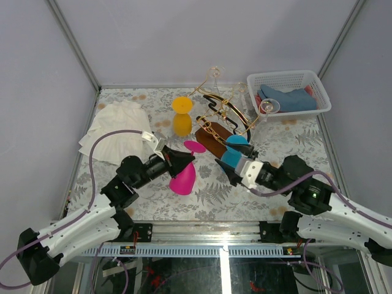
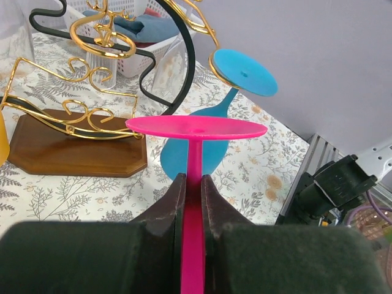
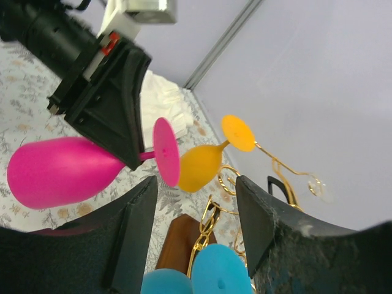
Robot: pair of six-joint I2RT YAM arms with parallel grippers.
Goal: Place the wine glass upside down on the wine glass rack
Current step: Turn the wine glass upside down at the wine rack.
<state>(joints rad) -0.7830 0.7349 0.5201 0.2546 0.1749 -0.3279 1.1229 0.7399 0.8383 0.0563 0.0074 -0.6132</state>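
My left gripper [image 1: 184, 160] is shut on the stem of a pink wine glass [image 1: 184, 179], held upside down with its foot [image 2: 196, 127] up, just left of the wine glass rack [image 1: 217, 122]. The stem sits between its jaws in the left wrist view [image 2: 193, 179]. The rack has gold wire arms, a black arch and a brown base [image 2: 73, 147]. A blue glass [image 2: 245, 72] hangs foot-up on a gold arm. My right gripper [image 1: 229, 166] is open [image 3: 196, 196], right beside the blue glass [image 3: 223, 269]. The pink glass [image 3: 58, 171] lies ahead of it.
A yellow glass [image 1: 182, 116] hangs on the rack's left arm and a clear glass [image 1: 269, 107] on its right arm. A white basket [image 1: 288, 92] with a blue cloth stands at the back right. A white cloth [image 1: 119, 128] lies at the left.
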